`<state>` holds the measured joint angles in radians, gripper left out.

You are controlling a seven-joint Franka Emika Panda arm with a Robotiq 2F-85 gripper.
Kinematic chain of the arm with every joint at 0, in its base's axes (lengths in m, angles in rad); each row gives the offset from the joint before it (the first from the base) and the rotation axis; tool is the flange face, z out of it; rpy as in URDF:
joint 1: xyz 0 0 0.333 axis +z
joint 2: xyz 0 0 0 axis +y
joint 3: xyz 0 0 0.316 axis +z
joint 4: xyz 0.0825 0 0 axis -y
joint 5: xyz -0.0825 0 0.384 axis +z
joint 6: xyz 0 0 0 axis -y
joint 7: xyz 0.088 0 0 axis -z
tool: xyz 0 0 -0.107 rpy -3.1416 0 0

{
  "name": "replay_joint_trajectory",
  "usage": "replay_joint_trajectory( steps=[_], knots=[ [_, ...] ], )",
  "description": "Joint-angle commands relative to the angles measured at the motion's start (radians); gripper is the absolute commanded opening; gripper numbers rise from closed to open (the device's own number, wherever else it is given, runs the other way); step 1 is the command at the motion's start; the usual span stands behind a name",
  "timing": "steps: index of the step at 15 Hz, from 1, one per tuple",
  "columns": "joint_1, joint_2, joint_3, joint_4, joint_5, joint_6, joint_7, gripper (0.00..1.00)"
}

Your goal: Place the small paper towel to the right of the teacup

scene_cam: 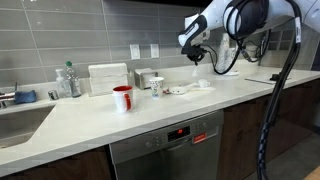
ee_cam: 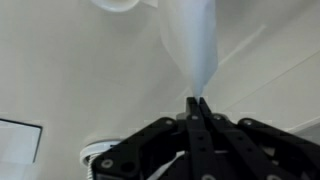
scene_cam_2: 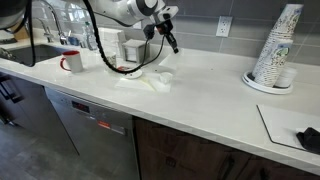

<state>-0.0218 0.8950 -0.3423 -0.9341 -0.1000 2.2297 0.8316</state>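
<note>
My gripper (ee_cam: 197,100) is shut on a thin white strip of paper, the small paper towel (ee_cam: 190,40), which hangs from the fingertips. In both exterior views the gripper (scene_cam: 196,56) (scene_cam_2: 172,42) hovers above the white counter. A paper cup (scene_cam: 157,87), small and white with dark markings, stands on the counter to the left of the gripper, with the red mug (scene_cam: 123,98) further left. More crumpled white paper (scene_cam: 180,90) (scene_cam_2: 150,80) lies on the counter between the paper cup and the gripper. The teacup shows in both exterior views, and part of it at the top edge of the wrist view.
A white paper stack or box (scene_cam: 108,78) and a bottle (scene_cam: 68,80) stand against the tiled wall by the sink (scene_cam: 20,120). The red mug also shows in an exterior view (scene_cam_2: 72,62). A stack of paper cups (scene_cam_2: 275,50) stands far along the counter.
</note>
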Motion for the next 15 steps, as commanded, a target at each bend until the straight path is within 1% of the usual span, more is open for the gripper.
replay_joint_trajectory(
  steps=[1,2,4,8,12,15],
  knots=[
    [-0.015,0.1,-0.066,0.155,-0.021,-0.129,0.121,0.04],
    [-0.016,0.117,-0.087,0.179,-0.024,-0.164,0.149,0.02],
    [-0.02,0.144,-0.119,0.222,-0.024,-0.247,0.189,0.03],
    [-0.04,0.187,-0.155,0.286,-0.008,-0.381,0.255,0.03],
    [-0.081,0.21,-0.155,0.336,0.022,-0.499,0.343,0.03],
    [-0.112,0.228,-0.148,0.369,0.032,-0.546,0.41,0.02]
  ],
)
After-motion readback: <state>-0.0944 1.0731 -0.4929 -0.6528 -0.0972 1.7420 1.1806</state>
